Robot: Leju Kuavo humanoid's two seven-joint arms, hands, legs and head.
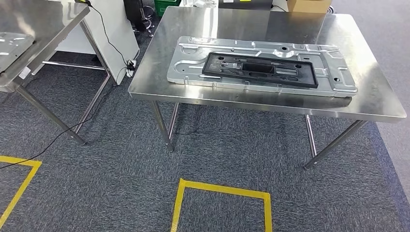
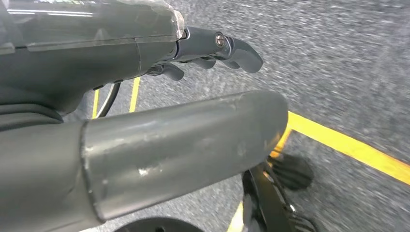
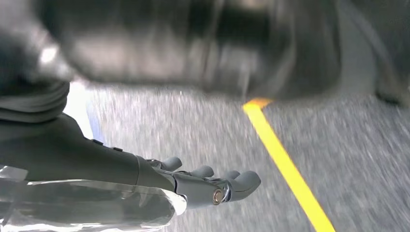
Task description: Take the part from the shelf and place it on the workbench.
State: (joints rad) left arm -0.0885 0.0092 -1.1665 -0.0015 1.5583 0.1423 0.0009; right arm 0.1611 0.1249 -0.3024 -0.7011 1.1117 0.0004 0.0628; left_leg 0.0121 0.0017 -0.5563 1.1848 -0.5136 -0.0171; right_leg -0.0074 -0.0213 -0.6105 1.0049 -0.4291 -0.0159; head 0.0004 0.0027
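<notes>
A large stamped silver metal panel (image 1: 270,60) lies flat on the steel workbench (image 1: 193,82) ahead, and a black rectangular frame part (image 1: 261,70) rests on top of it. My left hand (image 2: 193,96) hangs over grey carpet in the left wrist view, thumb and fingers apart, holding nothing. My right hand (image 3: 203,186) hangs the same way over the carpet in the right wrist view, fingers apart and empty; that picture is blurred.
A second steel table (image 1: 34,38) stands at the left with a black cable trailing across the floor. Yellow tape squares (image 1: 222,193) mark the grey carpet in front of the workbench. White panels and a cardboard box (image 1: 309,5) stand behind the tables.
</notes>
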